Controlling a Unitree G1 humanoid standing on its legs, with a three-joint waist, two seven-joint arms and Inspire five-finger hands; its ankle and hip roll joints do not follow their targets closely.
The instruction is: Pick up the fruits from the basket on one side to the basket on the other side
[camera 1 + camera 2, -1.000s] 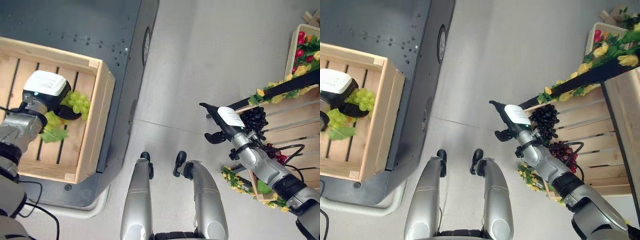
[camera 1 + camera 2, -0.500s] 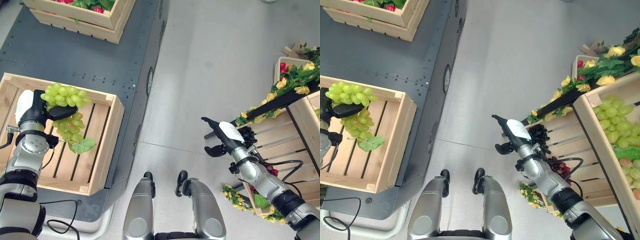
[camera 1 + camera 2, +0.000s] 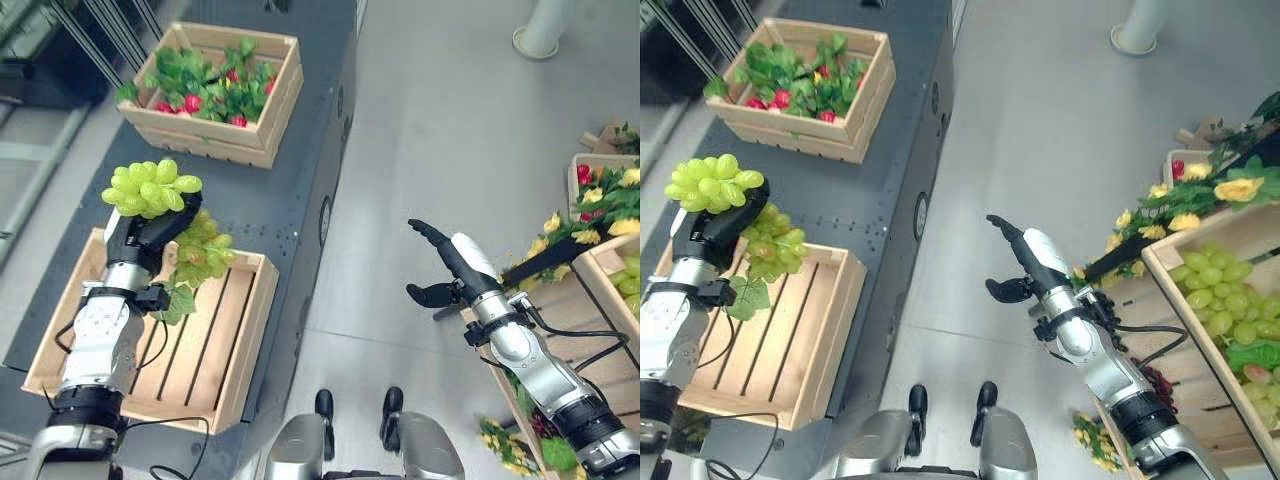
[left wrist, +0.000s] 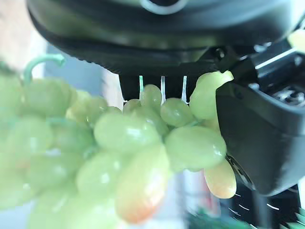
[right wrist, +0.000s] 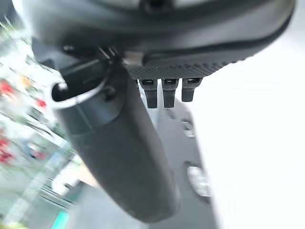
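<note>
My left hand (image 3: 140,232) is shut on a bunch of green grapes (image 3: 152,187) with a leaf, held up above the far edge of the slatted wooden crate (image 3: 236,345) at the left. The grapes (image 4: 143,143) press against the palm in the left wrist view, with the thumb (image 4: 257,138) curled beside them. My right hand (image 3: 452,262) hangs open over the grey floor at mid right, holding nothing; its thumb (image 5: 119,152) stands out in the right wrist view. A wooden crate (image 3: 1180,300) at the right holds more green grapes (image 3: 1230,300).
A second crate (image 3: 268,120) of leaves and red fruit stands on the dark platform (image 3: 290,200) at the back left. Shelving with yellow flowers (image 3: 1230,190) and dark grapes stands at the right. A white pillar base (image 3: 545,40) is at the far top right.
The camera has tilted up and the whole scene has shifted. My left hand has lifted the green grapes out of the left crate. The right hand stays open.
</note>
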